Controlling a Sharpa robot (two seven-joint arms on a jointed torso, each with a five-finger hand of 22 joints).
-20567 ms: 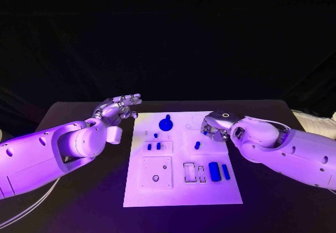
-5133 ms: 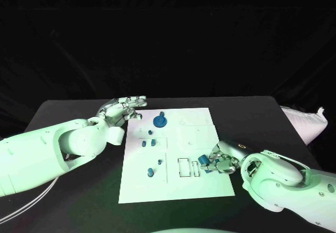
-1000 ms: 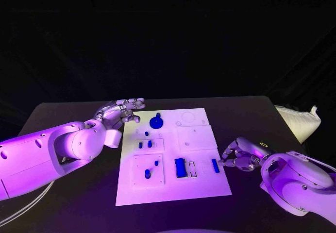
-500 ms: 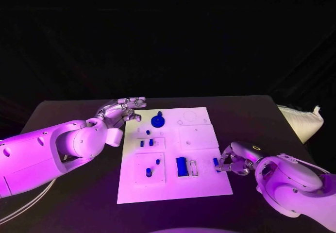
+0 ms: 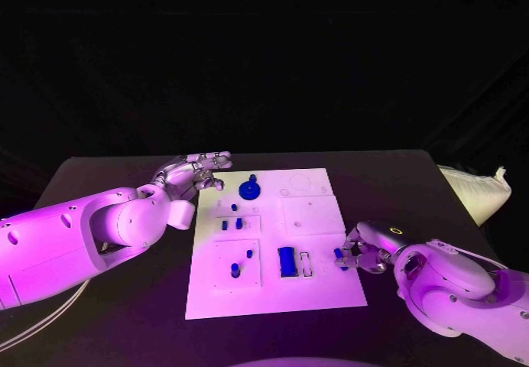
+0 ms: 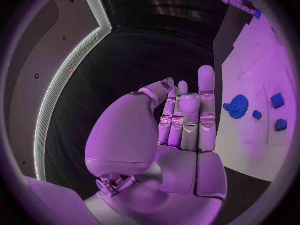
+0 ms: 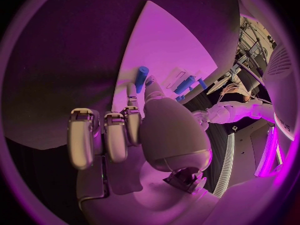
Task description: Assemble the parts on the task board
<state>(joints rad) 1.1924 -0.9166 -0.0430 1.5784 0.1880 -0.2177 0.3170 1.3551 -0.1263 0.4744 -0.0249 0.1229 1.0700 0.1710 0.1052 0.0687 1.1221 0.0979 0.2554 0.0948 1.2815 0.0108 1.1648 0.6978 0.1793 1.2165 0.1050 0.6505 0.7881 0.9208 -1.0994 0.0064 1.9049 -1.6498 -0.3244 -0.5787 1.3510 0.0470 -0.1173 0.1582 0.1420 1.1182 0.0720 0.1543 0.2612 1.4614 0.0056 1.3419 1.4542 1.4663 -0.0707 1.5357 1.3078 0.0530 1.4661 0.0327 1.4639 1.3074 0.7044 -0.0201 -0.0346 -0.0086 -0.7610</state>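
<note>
Pretty dark setup: black table (image 5: 110, 172) against a black backdrop (image 5: 264, 76), purple light over everything. There's a white bag-like thing (image 5: 476, 191) sitting off the table's right edge.

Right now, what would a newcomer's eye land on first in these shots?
The white task board lies mid-table, dotted with blue parts, the blue gear at its far end standing out. At the board's right edge the right hand pinches a slim blue peg in its fingers. The left hand hangs open off the board's far left corner, holding nothing.
</note>
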